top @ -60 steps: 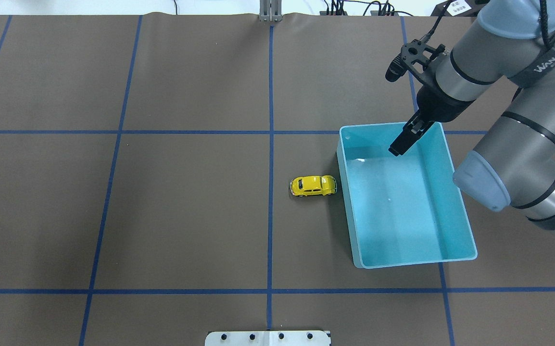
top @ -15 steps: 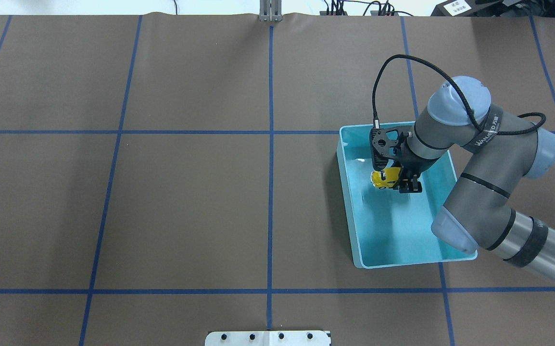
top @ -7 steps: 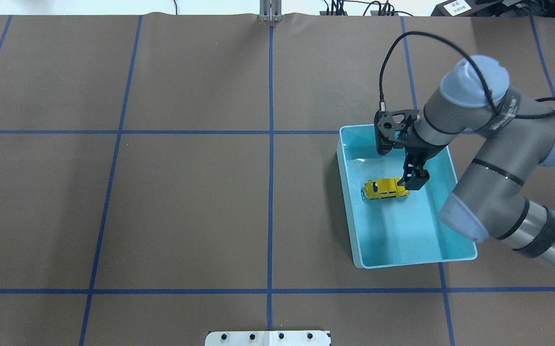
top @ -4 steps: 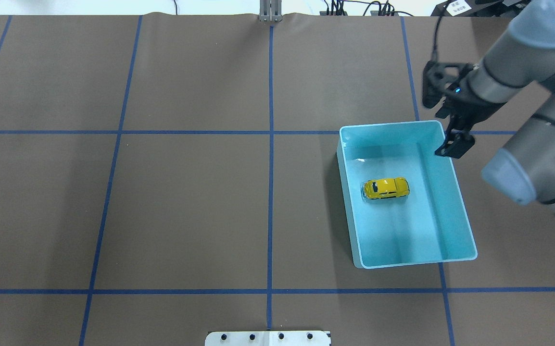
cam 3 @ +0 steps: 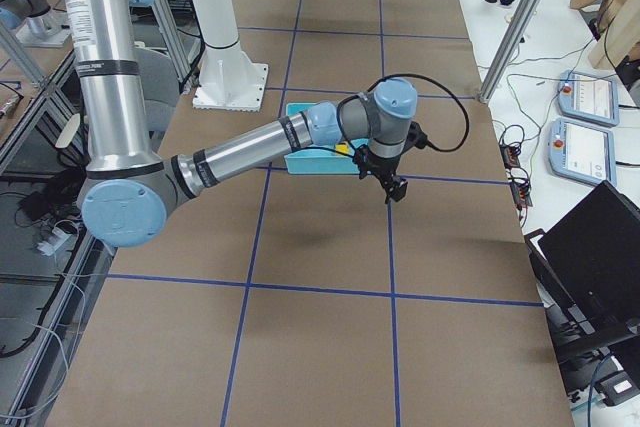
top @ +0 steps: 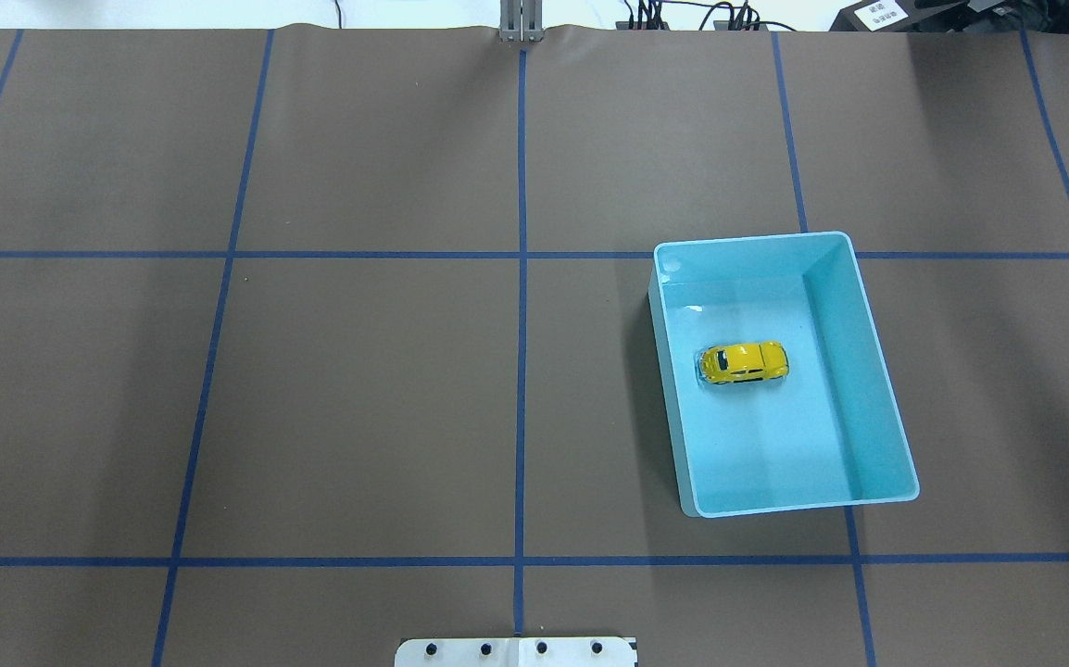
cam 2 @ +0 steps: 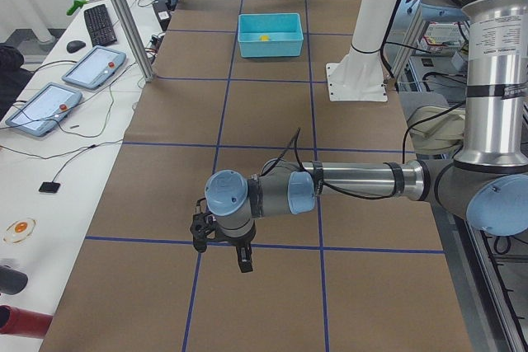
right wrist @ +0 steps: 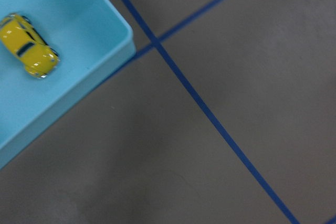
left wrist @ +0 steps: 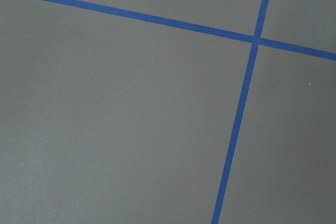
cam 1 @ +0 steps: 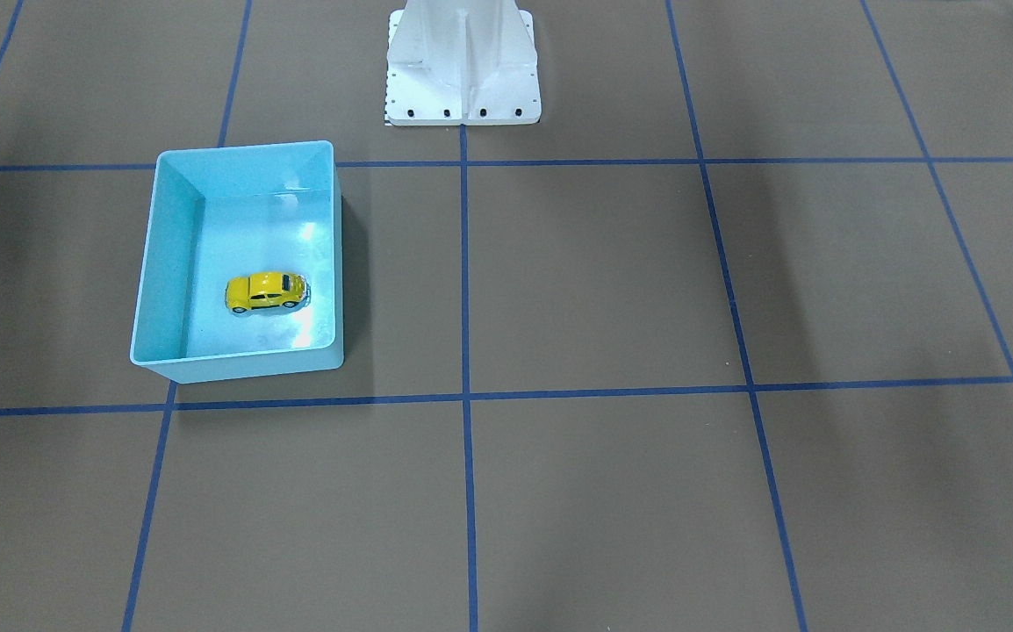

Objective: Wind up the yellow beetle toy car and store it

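Observation:
The yellow beetle toy car [top: 743, 363] rests on its wheels on the floor of the light-blue bin [top: 868, 352], nothing touching it. It also shows in the front view [cam 1: 266, 292] inside the bin [cam 1: 171, 254], and in the right wrist view [right wrist: 29, 45] with the bin's corner [right wrist: 118, 43]. My right gripper [cam 3: 393, 190] hangs over the mat just outside the bin [cam 3: 300, 160]; I cannot tell whether it is open. My left gripper [cam 2: 245, 265] hangs over the mat far from the bin [cam 2: 269, 47]; I cannot tell its state either.
The brown mat carries blue tape grid lines. The white robot pedestal [cam 1: 463, 61] stands at the robot's side of the table. An aluminium post [cam 2: 124, 14] and operator tablets [cam 2: 91, 68] stand beside the far long edge.
The right gripper carried the car from the mat into the bin, let it go, rose and left the overhead view. The car has stayed still since its release.

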Tool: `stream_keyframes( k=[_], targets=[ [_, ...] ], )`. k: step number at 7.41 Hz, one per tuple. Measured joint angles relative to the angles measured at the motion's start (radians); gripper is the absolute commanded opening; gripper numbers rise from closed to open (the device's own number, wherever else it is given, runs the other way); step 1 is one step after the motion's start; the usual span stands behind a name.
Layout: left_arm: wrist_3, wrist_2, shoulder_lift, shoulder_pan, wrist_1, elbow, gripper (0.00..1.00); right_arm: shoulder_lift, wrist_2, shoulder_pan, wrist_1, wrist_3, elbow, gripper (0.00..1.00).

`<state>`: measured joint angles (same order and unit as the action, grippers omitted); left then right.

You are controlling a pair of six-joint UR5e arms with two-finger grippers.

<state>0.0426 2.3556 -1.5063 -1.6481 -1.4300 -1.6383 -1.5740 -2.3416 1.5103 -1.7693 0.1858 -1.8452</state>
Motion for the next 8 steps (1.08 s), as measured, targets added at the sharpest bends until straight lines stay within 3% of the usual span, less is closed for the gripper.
stream_keyframes(
  k=[4,8],
  targets=[
    [-0.003,0.001,0.001,0.001,-0.001,0.003,1.00,-0.052,0.021,0.100,0.008,-0.247,0.057,1.00],
    [-0.003,0.000,0.001,0.001,-0.001,0.005,1.00,-0.053,0.043,0.100,0.050,-0.303,0.102,0.99]
  ],
)
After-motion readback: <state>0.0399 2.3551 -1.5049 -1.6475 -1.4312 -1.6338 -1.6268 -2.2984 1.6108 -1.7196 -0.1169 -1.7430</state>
